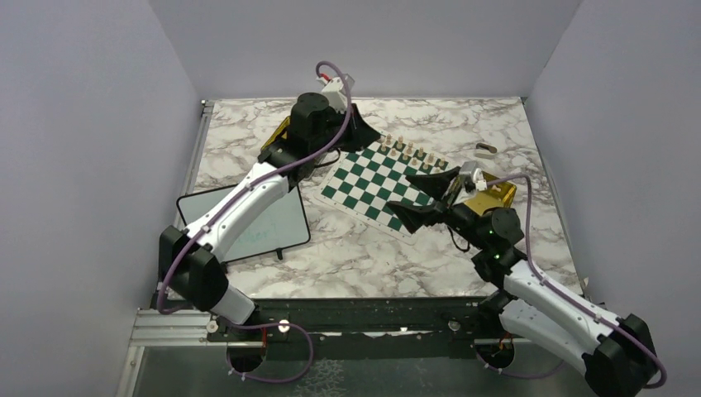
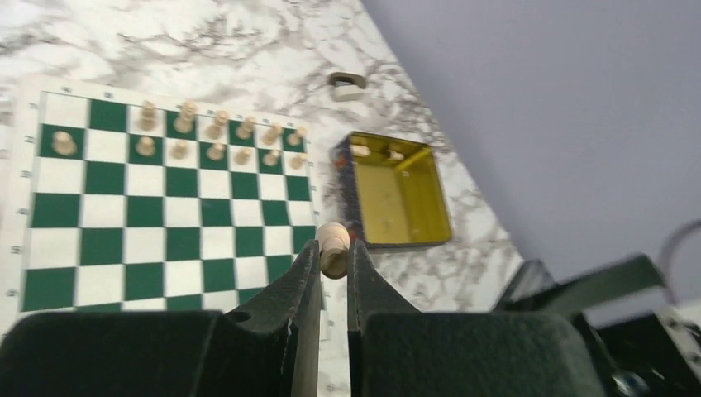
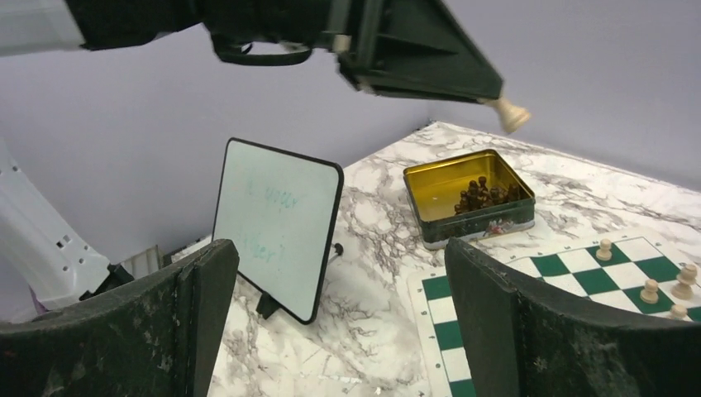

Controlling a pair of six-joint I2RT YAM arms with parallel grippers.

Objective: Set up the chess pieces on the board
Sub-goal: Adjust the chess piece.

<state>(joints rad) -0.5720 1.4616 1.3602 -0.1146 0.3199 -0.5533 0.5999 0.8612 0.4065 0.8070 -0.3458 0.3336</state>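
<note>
Above the far corner of the board (image 1: 376, 178), the left gripper (image 2: 333, 252) has its jaws pinched tight on a single pale piece (image 2: 334, 248), which hangs well clear of the squares and looks tilted in the right wrist view. The right gripper (image 3: 340, 248) hovers over the board's near side, its jaws spread wide with nothing between them. Two rows of pale pieces (image 2: 216, 141) line one edge of the board, with gaps toward the corner. A few more lie in a gold tin (image 2: 397, 194) just beside it. The dark pieces (image 3: 484, 195) sit heaped in a second gold tin (image 3: 438, 227), none of them yet set out. The step in hand appears to be filling out the pale side. The next move likely calls for carrying this piece to a vacant square in those rows. It must come down upright, clear of its neighbours, and be let go only once its base sits flat.
</note>
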